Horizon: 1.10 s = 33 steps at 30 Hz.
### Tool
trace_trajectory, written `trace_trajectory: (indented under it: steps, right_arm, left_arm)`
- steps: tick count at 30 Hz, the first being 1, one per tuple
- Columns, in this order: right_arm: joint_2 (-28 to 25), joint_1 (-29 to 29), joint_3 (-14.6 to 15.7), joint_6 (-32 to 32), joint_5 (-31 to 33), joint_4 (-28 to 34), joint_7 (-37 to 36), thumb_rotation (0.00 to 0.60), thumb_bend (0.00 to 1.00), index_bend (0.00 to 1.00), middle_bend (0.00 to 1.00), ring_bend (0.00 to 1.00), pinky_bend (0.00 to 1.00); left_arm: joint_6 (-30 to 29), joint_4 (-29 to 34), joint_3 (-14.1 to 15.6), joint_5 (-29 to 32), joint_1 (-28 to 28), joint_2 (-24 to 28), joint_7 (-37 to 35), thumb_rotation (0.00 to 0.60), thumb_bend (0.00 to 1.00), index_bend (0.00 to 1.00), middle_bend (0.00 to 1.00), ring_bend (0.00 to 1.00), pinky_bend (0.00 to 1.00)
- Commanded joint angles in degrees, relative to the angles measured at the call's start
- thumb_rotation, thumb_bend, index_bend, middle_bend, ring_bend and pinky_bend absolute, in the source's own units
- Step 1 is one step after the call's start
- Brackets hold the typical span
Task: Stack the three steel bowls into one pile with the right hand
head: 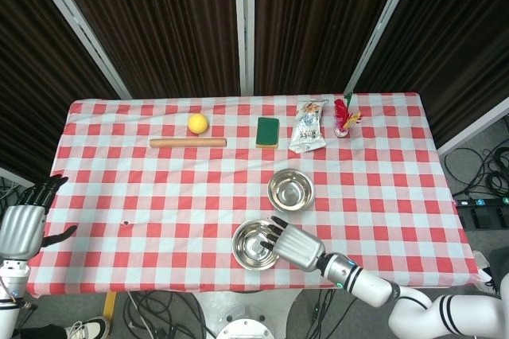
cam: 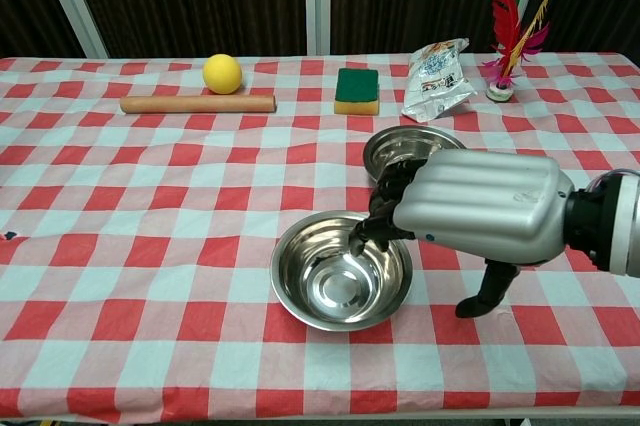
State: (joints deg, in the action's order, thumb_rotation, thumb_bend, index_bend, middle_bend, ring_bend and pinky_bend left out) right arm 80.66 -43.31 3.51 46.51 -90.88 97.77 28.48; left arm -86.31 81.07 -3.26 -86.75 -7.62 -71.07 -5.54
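Observation:
A single steel bowl (head: 250, 245) (cam: 330, 276) sits near the table's front edge. Behind it, slightly to the right, a second steel bowl (head: 291, 189) (cam: 400, 149) appears to nest in a third as a small pile. My right hand (head: 294, 245) (cam: 480, 206) hovers at the near bowl's right rim, fingers reaching over the bowl and the thumb hanging down apart from them. It holds nothing. It hides part of the pile in the chest view. My left hand (head: 22, 227) hangs off the table's left edge, fingers spread and empty.
Along the back of the red-checked cloth lie a yellow ball (head: 197, 123) (cam: 222, 73), a wooden rod (head: 188, 143) (cam: 198, 104), a green sponge (head: 268, 131) (cam: 357, 88), a snack packet (head: 308, 126) (cam: 436, 66) and a feathered shuttlecock (head: 345, 116) (cam: 510, 36).

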Motion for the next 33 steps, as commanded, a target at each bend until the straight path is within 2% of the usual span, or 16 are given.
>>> trace_trajectory:
  steps: [1, 20, 28, 33]
  right_arm:
    - [1.38, -0.89, -0.19, -1.09, -0.36, -1.70, -1.22, 0.600, 0.03, 0.25, 0.33, 0.18, 0.14]
    - [7.86, -3.41, -1.33, -3.03, -0.30, -9.63, -5.38, 0.600, 0.10, 0.38, 0.38, 0.26, 0.22]
    - [10.28, -3.59, -1.22, -2.12, -0.97, -12.35, -6.32, 0.600, 0.18, 0.50, 0.45, 0.33, 0.28]
    - [11.45, -3.22, -1.19, -0.39, -1.74, -13.63, -6.71, 0.600, 0.23, 0.61, 0.52, 0.41, 0.36]
  left_arm:
    - [0.07, -0.31, -0.06, 0.15, 0.02, -0.15, 0.14, 0.600, 0.09, 0.19, 0.23, 0.18, 0.24]
    - [0.98, -2.54, -0.31, 0.86, -0.16, -0.45, -0.45, 0.600, 0.09, 0.19, 0.23, 0.18, 0.24]
    - [0.96, -3.54, -0.43, 1.13, -0.02, -0.72, -1.46, 0.600, 0.09, 0.19, 0.23, 0.18, 0.24]
    - [1.01, -3.79, -0.44, 1.06, -0.03, -0.73, -2.09, 0.600, 0.09, 0.19, 0.23, 0.18, 0.24]
